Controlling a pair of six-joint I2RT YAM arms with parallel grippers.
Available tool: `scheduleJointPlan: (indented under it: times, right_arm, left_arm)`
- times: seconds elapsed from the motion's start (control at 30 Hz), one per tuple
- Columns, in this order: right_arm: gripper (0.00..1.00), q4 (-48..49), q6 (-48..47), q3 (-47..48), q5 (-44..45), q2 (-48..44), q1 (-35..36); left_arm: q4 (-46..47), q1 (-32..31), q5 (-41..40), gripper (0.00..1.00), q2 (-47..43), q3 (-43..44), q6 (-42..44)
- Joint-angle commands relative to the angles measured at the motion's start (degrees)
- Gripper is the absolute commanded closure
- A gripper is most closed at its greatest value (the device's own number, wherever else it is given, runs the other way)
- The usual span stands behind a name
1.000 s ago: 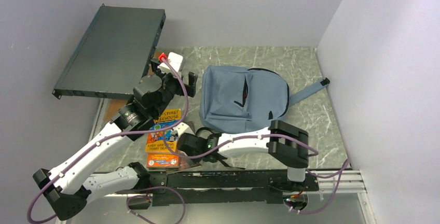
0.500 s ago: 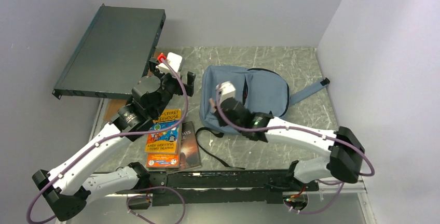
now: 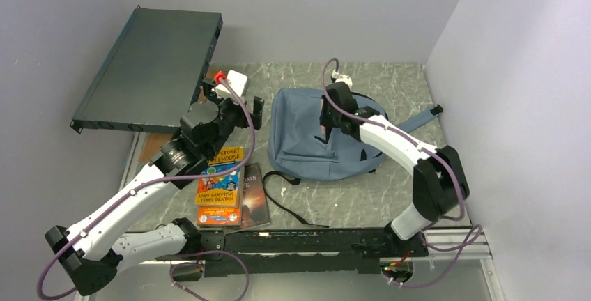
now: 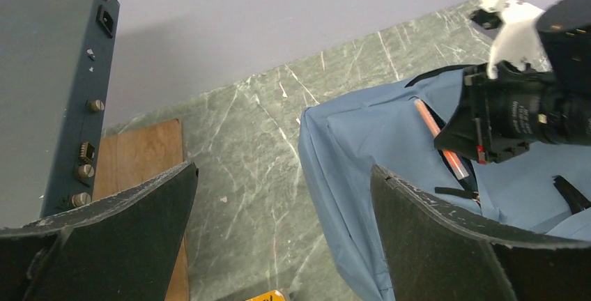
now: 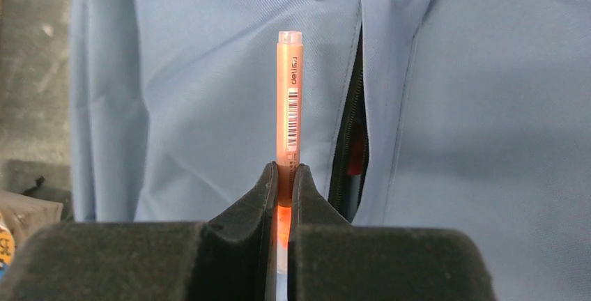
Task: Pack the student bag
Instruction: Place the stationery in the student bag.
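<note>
Bag [image 3: 306,141]: laid flat on the table [image 3: 401,81], right of centre, front side up; it is blue-grey.
Zip [image 5: 350,141]: a dark slit is seen open down the front of the bag. Something red shows inside it, but what it is cannot be told.
Straps: a black one [image 3: 293,207] is looped on the near side of the bag, and a blue one [image 3: 415,123] is stretched out to the far right.
Right gripper [image 3: 325,111]: held over the far part of the bag, above the slit, with its jaws pressed together on a pen [image 5: 288,113].
Pen: orange and translucent, with a barcode label. It is pinched at its lower part, its free end pointing away from the fingers, just left of the slit in the wrist view.
Left gripper [image 3: 233,102]: held near the left edge of the bag, touching nothing, its jaws spread wide with nothing between them.
Books [image 3: 221,182]: stacked on the near left, beside the bag, with a bright orange and blue cover on top.
Case [image 3: 150,64]: dark metal, propped up at the far left.
Board [image 4: 143,158]: brown wood, lying beside the case.
</note>
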Motion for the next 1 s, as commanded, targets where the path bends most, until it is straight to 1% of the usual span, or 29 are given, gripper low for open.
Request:
scheduleJointPlan:
  times: [0.0,0.07,0.17,0.43,0.7,0.87,0.97]
  right_arm:
    - [1.0,-10.1,-1.6,7.7,-9.0,5.6,-3.4]
    - [1.0,-12.5,-1.5,8.3,-12.1,6.8,-5.2]
    - [1.0,-12.6,0.1,6.1,-16.7,5.5,-7.2]
    - [1.0,-13.8,0.7,4.7,-20.8,4.5,-11.7]
    - [1.0,-17.4,0.1,10.7,-20.4,9.3,-13.7]
    - [1.0,-15.7,-3.0,14.5,-19.1,12.8,-13.7]
    - [1.0,-14.8,-5.7,18.2,-20.6,16.3,-13.7]
  left_arm:
    - [2.1,0.0,1.1,0.0,0.5,0.4,-0.5]
    - [1.7,0.0,1.5,0.0,1.0,0.8,-0.6]
    - [0.4,0.0,2.2,0.0,1.9,2.0,-1.0]
    - [0.4,0.0,3.3,0.0,1.6,2.0,-1.8]
    - [0.4,-0.1,2.8,0.0,1.9,1.9,-1.7]
    - [0.3,-0.1,3.1,0.0,2.2,2.1,-1.8]
    - [0.4,-0.1,3.4,0.0,2.1,2.0,-1.8]
